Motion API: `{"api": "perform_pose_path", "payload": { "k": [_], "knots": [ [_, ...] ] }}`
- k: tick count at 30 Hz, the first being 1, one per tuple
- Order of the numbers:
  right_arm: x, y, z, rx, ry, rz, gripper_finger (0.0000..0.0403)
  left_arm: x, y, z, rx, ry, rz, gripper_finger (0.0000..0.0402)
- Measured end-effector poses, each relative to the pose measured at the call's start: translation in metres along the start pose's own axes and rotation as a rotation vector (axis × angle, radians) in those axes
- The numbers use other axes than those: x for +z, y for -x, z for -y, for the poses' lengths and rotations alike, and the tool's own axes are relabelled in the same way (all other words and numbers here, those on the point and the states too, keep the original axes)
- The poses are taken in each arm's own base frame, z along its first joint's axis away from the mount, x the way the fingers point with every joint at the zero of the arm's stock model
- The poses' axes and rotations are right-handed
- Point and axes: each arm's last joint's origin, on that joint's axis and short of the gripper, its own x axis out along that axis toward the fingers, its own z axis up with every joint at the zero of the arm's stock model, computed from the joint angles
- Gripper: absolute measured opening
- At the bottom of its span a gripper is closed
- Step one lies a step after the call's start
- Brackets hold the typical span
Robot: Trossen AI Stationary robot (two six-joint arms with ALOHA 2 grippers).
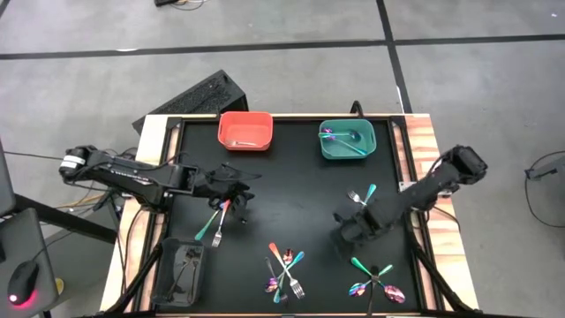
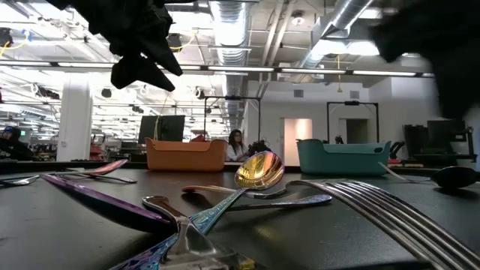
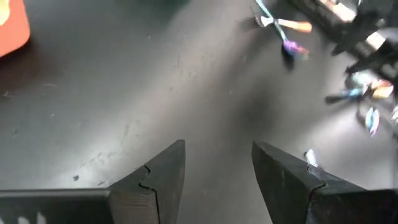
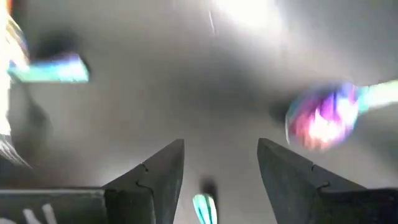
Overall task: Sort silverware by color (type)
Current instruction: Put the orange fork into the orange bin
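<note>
I have the left gripper [image 1: 237, 196] over the black desk [image 1: 291, 190], on the red bin's [image 1: 245, 130] near side; fingers [image 3: 163, 177] parted with nothing between them; a teal-handled spoon and an orange-handled fork [image 1: 214, 223] lie crossed just beside the tips. The right gripper [image 1: 346, 226] hangs low on the teal bin's [image 1: 347, 140] near side; fingers [image 4: 158, 177] spread, nothing gripped; a teal-handled fork [image 1: 360, 197] lies just beside it, an iridescent spoon bowl [image 4: 322, 119] near one tip. More silverware sits in two crossed heaps, the middle heap [image 1: 286, 271] and the right-hand heap [image 1: 377, 282]; thin glossy metal, rainbow sheen. Some pieces rest inside the teal bin; a black bin [image 1: 179, 273] at the desk's corner.
</note>
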Motion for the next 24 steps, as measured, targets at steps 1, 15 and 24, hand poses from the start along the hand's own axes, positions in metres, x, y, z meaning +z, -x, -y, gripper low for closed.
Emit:
{"api": "perform_pose_path", "payload": {
  "k": [1,15,24],
  "knots": [
    [0.009,0.004,0.0,0.009,0.017,0.027,0.0221,0.006,0.004,0.001,-0.005,0.037,0.012,0.0173],
    [0.073,0.006,0.039,-0.156,0.305,-0.052,0.0221,0.075,0.057,-0.005,0.013,0.074,0.301,0.0173],
    [0.074,-0.029,0.086,-0.268,0.272,-0.206,0.0221,0.064,0.04,-0.011,0.108,0.133,0.174,0.0173]
  ]
}}
